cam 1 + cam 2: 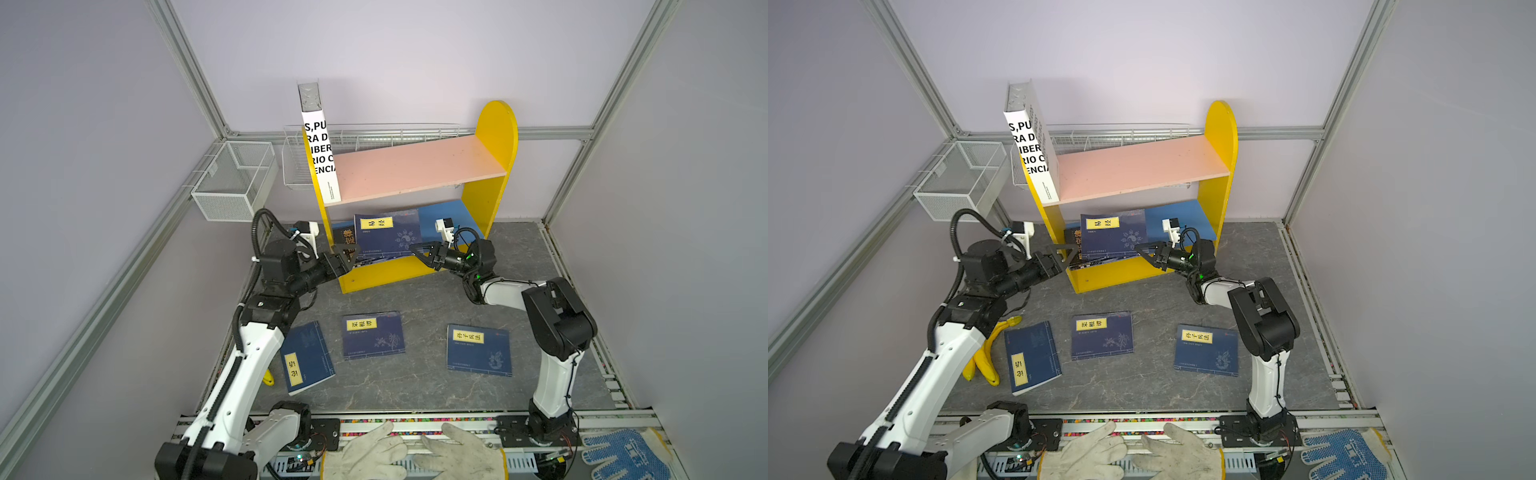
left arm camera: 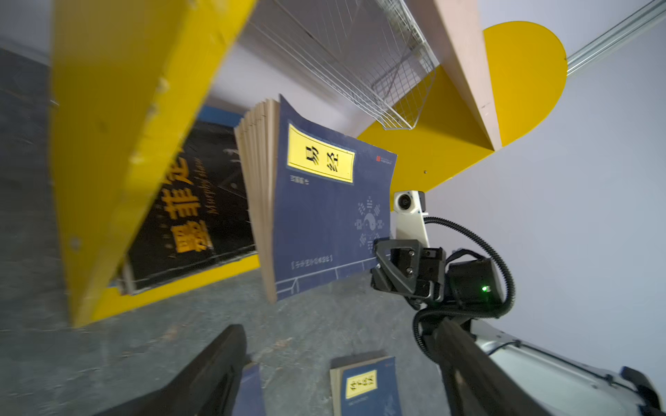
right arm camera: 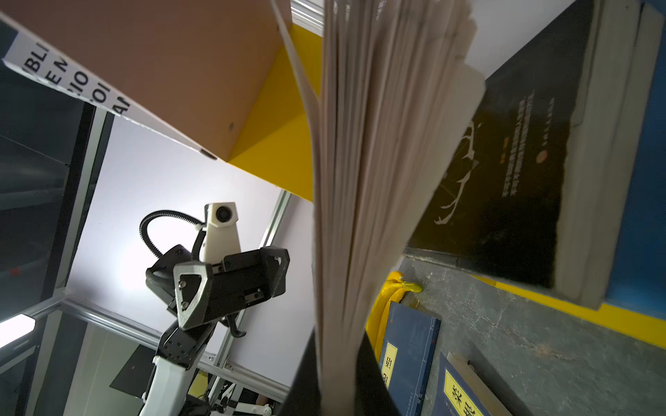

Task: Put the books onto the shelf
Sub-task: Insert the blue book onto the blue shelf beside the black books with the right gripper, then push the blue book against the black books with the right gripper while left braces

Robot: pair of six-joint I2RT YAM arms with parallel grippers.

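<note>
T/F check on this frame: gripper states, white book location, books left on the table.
1. The right gripper is shut on a navy book at the shelf's lower tier. True.
2. The left gripper grips that same book. False: its jaws are open and clear of it.
3. Three other navy books lie flat on the table. True.
4. The white book lies flat on the lower tier. False: it stands on the pink upper board, at its left end in both top views.
</note>
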